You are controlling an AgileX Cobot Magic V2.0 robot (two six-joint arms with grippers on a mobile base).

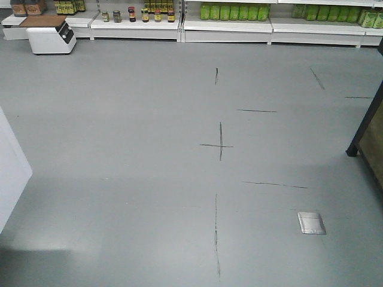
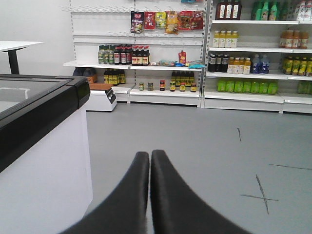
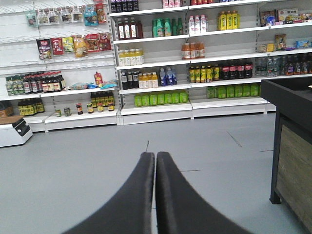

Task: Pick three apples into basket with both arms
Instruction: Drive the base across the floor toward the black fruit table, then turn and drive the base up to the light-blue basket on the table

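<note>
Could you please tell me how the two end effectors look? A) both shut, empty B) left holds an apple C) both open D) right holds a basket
A: the left end effector and right end effector are each closed tip to tip, gripping nothing.

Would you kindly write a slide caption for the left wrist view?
Left gripper shut and empty, facing stocked shelves across a grey floor, a black-rimmed white counter beside it.

There was one left gripper (image 2: 149,155) and one right gripper (image 3: 155,156), two altogether, plus one white scale (image 1: 51,37) and one silver floor plate (image 1: 311,222).
</note>
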